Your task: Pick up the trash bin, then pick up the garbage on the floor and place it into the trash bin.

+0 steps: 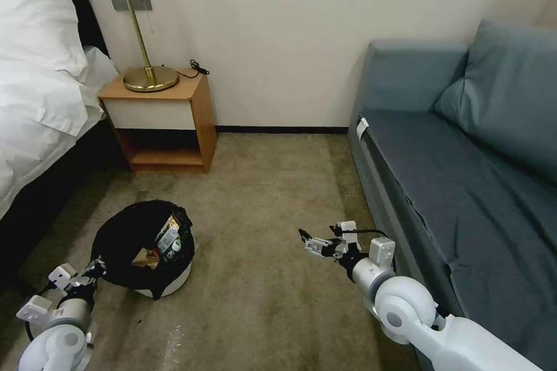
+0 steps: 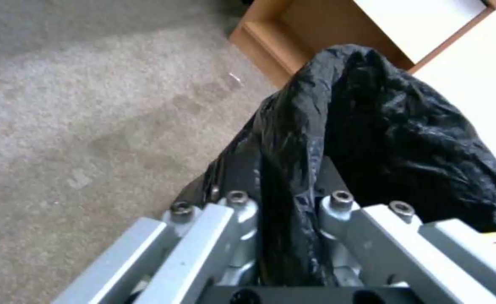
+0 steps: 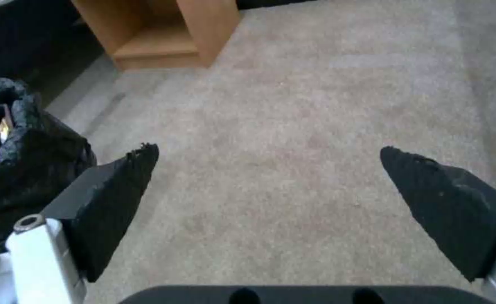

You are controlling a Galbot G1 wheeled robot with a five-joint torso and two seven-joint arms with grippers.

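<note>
I stand on a worn beige carpet (image 1: 267, 278) in a bedroom, with a white-sheeted bed (image 1: 40, 87) to my left, a grey-blue sofa (image 1: 464, 174) to my right, and one wooden nightstand (image 1: 162, 122) bearing one brass lamp (image 1: 142, 29) against the cream wall ahead. There is one trash bin (image 1: 168, 284), white and round, its black bag (image 1: 125, 237) draped over the rim, tilted on the carpet in front of my left side. Inside it I count at least three pieces of the garbage (image 1: 164, 243): a green-labelled bottle, a brown paper scrap and a printed carton, bunched together. My left claw (image 1: 94, 269) is clamped together on the bin's near rim, the bag pinched between its fingers (image 2: 338, 207). My right claw (image 1: 306, 242) hangs low over bare carpet, well apart from the bin to its left, its two black pads (image 3: 113, 198) spread wide and holding nothing
</note>
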